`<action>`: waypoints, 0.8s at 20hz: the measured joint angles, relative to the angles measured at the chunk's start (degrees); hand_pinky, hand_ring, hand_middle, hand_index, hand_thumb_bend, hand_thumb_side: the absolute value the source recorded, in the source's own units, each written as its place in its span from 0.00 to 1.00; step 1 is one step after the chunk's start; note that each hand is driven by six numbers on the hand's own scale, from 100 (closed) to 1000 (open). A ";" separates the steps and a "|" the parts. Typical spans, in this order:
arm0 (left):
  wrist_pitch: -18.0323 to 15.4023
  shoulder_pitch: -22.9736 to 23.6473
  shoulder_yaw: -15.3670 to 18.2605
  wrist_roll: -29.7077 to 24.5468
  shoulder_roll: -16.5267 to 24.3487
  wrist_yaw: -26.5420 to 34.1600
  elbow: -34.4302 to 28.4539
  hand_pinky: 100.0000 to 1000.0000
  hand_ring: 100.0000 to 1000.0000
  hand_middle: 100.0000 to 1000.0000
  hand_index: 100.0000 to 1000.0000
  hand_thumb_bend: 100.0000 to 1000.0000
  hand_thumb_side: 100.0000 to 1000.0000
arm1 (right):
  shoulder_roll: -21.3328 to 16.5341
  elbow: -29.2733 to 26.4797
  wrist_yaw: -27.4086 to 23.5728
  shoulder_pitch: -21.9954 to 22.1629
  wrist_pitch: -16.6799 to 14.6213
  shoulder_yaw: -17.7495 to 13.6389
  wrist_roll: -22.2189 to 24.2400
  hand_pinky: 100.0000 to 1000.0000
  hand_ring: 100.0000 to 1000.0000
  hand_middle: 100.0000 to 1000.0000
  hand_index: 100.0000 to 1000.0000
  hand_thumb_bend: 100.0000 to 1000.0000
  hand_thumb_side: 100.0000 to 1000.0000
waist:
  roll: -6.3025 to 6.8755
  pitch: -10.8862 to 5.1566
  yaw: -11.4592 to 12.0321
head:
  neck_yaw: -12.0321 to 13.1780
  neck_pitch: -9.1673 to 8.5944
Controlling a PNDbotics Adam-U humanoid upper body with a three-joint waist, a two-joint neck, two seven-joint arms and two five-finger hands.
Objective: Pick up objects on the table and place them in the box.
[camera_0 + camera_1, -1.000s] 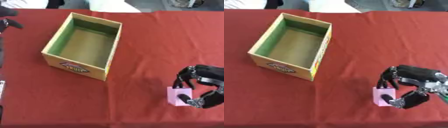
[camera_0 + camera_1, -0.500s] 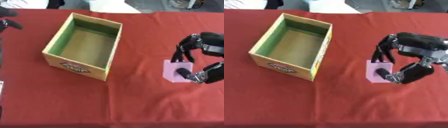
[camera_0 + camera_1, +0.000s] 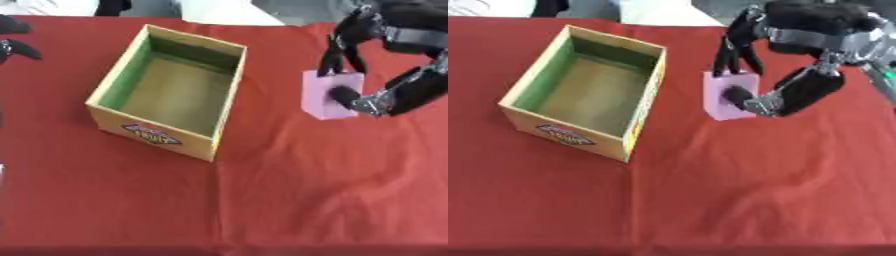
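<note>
While the left robot hand (image 3: 16, 44) shows only as dark curved fingers at the upper left edge of the frame, too little of it is visible to tell whether it is open or closed. Right of it, an open cardboard box (image 3: 168, 90) with green inner walls and a printed label on its front stands empty on the red-covered surface (image 3: 306, 190). Further right, in the upper right of the frame, the right robot hand (image 3: 750, 97) pinches a pink block (image 3: 330, 94) between its fingers (image 3: 732, 52) above and its thumb in front, near the box's right wall.
</note>
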 measured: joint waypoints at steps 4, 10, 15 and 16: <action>0.03 -0.31 -0.31 -0.21 -0.05 0.35 0.00 0.47 0.65 0.54 0.73 0.00 0.72 | 6.22 6.81 2.49 -6.80 -1.06 1.08 -0.20 0.60 0.28 0.19 0.50 0.00 0.03 | 0.06 0.26 0.44 | -0.84 -0.02; 0.11 -0.85 -0.68 -0.73 -0.52 0.87 0.00 0.47 0.65 0.55 0.73 0.00 0.72 | 17.94 20.00 8.80 -15.72 -3.19 1.46 -1.17 0.60 0.27 0.19 0.51 0.00 0.03 | 0.08 0.68 1.28 | -2.42 -0.49; 0.16 -1.74 -0.94 -1.14 -0.97 1.28 0.00 0.47 0.65 0.55 0.73 0.00 0.72 | 26.80 28.86 15.47 -18.58 -5.91 -0.01 -3.91 0.60 0.27 0.19 0.51 0.00 0.03 | 0.03 1.47 2.71 | -3.93 -1.22; 0.16 -1.87 -1.02 -1.25 -0.99 1.33 0.00 0.47 0.65 0.55 0.73 0.00 0.72 | 28.16 30.11 16.67 -18.94 -6.42 -0.28 -4.48 0.60 0.27 0.19 0.51 0.00 0.03 | -0.01 1.58 2.94 | -4.20 -1.45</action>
